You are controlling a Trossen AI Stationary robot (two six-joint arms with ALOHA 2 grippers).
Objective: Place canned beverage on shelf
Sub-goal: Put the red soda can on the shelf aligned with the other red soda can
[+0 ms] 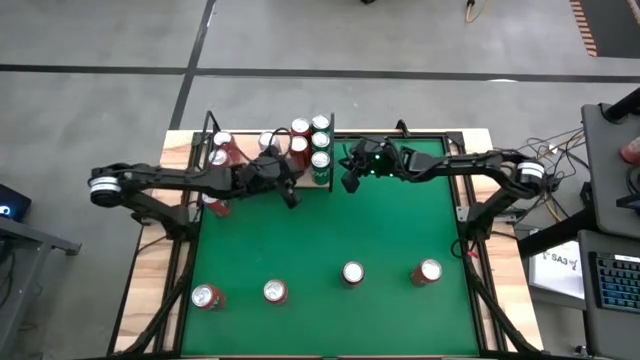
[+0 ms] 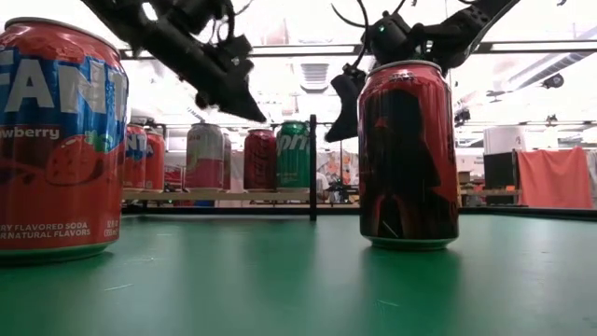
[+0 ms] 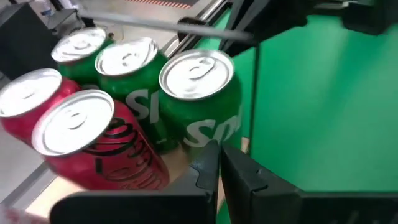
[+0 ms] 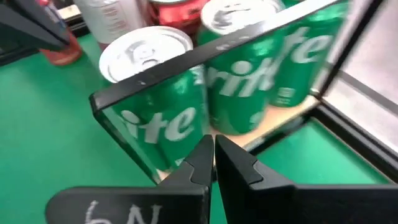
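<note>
Two dark, slender arms here, matte black from base to tip. The left arm (image 1: 170, 180) carries a pale silver-white ring at its outer joint, and the right arm (image 1: 480, 165) wears the same light band. A small green light glows on the right arm's wrist housing, thin black cables looping beside it. The left gripper (image 3: 219, 163) has blocky black angular fingers; the right gripper (image 4: 213, 155) matches, with white handwritten marks on its body.
</note>
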